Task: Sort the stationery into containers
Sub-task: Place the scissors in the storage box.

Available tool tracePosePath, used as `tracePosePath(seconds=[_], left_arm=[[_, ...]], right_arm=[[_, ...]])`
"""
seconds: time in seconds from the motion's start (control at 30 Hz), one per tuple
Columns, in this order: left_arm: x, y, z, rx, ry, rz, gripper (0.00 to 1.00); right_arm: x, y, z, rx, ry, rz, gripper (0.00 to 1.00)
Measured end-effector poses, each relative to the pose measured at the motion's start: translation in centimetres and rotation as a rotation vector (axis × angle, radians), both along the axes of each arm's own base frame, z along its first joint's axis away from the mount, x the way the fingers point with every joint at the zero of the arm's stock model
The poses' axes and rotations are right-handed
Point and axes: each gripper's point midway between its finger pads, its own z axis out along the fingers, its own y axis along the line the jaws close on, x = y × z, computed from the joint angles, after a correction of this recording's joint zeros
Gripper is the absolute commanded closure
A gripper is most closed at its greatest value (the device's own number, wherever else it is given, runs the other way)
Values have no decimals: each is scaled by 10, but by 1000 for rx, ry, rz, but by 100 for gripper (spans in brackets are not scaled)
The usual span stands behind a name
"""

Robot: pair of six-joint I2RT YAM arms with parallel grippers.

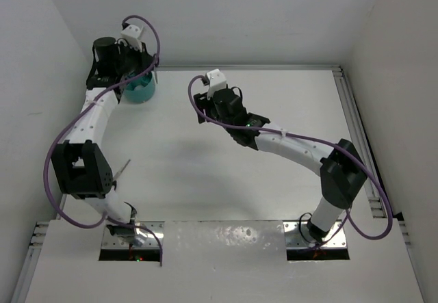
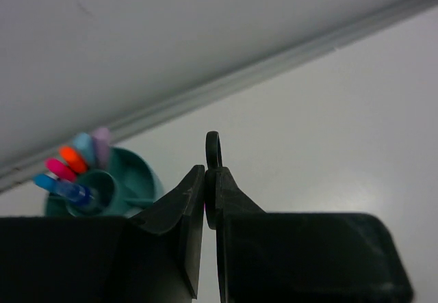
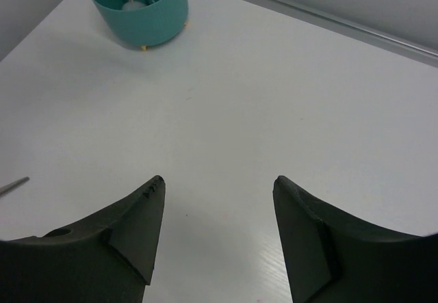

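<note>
the step in hand is judged to be the dropping of the scissors (image 2: 213, 149) into the teal cup (image 2: 140, 176), which stands near the far left corner of the table (image 3: 287, 98) with several markers (image 2: 68, 166) standing in it, caps up. for this to be done well, the left gripper (image 2: 205, 174) should be centred over a free compartment. the blades should be kept pointing down, clear of the marker caps and dividers, and the release made low so that nothing is tipped or bounced out. the left jaws are clenched on a black ring, taken to be a handle loop of the scissors; the blades are hanging point down. the right gripper (image 3: 219, 183) is spread wide above bare table, with nothing held or touched.
</note>
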Motion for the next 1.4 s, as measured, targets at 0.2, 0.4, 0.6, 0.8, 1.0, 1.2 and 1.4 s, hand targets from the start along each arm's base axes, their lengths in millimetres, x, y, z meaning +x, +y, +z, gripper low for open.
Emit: tracePosePath(seconds=[0.2, 0.4, 0.6, 0.8, 1.0, 1.2, 1.4], left_arm=[[62, 45, 15, 31, -236, 113, 100], [109, 62, -21, 22, -263, 160, 100], [136, 68, -47, 24, -262, 170, 100], [142, 78, -51, 30, -271, 187, 100], [141, 97, -50, 43, -274, 214, 100], [137, 106, -63, 51, -252, 221, 100], [140, 102, -77, 34, -232, 204, 100]], right_arm=[[9, -16, -9, -18, 24, -10, 37], [24, -37, -20, -30, 60, -27, 38], [34, -50, -46, -59, 122, -43, 38], [32, -51, -60, -76, 161, -40, 38], [32, -51, -61, -72, 167, -42, 38], [34, -49, -61, -71, 173, -43, 39], [33, -51, -64, -83, 184, -44, 39]])
